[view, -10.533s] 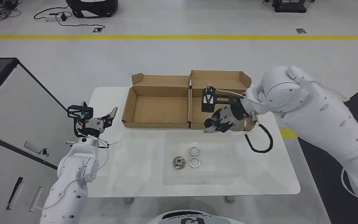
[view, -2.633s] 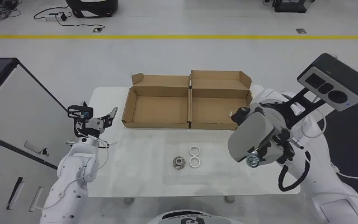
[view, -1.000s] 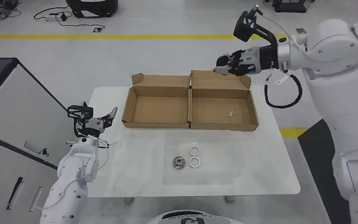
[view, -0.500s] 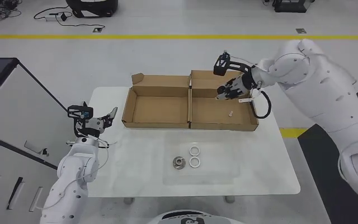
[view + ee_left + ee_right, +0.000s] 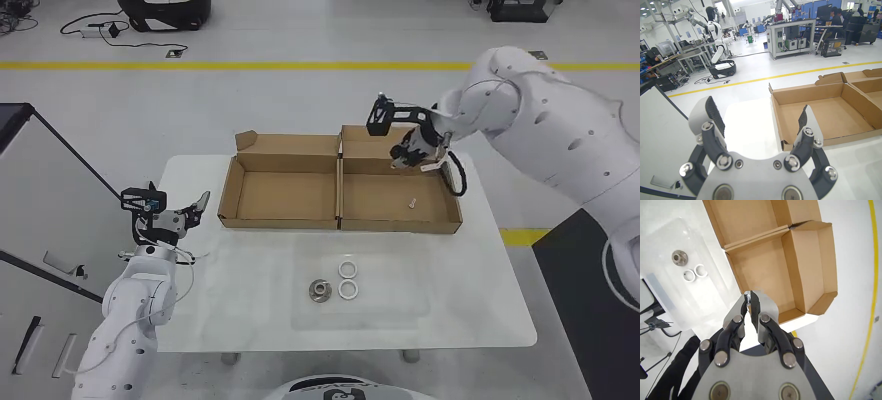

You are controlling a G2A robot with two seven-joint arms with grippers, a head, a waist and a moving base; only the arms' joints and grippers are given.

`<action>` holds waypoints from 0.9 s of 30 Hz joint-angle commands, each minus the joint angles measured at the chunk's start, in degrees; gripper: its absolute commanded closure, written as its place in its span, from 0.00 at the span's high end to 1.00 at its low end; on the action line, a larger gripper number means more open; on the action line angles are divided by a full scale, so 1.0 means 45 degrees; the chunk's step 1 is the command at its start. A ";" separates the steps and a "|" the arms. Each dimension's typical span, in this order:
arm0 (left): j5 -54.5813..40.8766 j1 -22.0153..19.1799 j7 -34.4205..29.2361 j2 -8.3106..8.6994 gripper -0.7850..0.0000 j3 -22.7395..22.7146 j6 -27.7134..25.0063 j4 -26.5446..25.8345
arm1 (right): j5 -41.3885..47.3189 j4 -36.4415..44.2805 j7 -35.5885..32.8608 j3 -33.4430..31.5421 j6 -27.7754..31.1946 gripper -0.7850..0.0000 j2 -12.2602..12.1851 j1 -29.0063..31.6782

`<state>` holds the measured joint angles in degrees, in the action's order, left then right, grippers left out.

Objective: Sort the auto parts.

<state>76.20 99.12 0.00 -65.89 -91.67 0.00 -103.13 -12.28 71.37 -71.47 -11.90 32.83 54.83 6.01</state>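
Note:
My right gripper [image 5: 749,298] is shut on a small threaded bolt [image 5: 747,294]. It hangs over the back of the right cardboard box [image 5: 385,213], where my right gripper [image 5: 401,159] sits above the far wall. Another small pale bolt [image 5: 411,201] lies on that box's floor. The left cardboard box [image 5: 285,196] holds nothing. On the table in front lie a metal flange [image 5: 319,291] and two white rings [image 5: 348,270] [image 5: 348,291]. My left gripper [image 5: 757,103] stands open at the table's left edge [image 5: 196,206], holding nothing.
The two boxes [image 5: 761,262] stand side by side at the back of the white table [image 5: 450,290]. The flange [image 5: 679,257] and rings [image 5: 700,270] rest on a clear sheet near the front. A light grey slanted panel [image 5: 60,170] borders the left.
The right arm swung from the table's front right out behind the table, then back over the right box, drifting slightly left in the last half second. The left arm has kept still.

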 commanded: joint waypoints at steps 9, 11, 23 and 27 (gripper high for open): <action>0.0000 0.0000 0.0000 0.0000 1.00 0.0000 0.0000 0.0000 | -0.2181 -0.1587 -0.0338 0.0481 -0.0336 0.00 0.1722 0.0935; 0.0000 0.0000 0.0000 0.0000 1.00 0.0000 0.0000 0.0000 | -0.2588 -0.2108 -0.0412 0.0481 -0.0409 0.00 0.2055 0.1159; 0.0000 0.0000 0.0000 0.0000 1.00 0.0000 0.0000 0.0000 | -0.3449 -0.5170 -0.0527 0.0481 -0.0524 0.00 0.3654 0.2148; 0.0000 0.0000 0.0000 0.0000 1.00 0.0000 0.0000 0.0000 | -0.3487 -0.5892 -0.0332 0.0481 -0.0331 0.00 0.3918 0.2257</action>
<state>76.20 99.12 0.00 -65.89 -91.67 0.00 -103.13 -27.99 45.29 -73.07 -9.74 31.24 72.34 16.21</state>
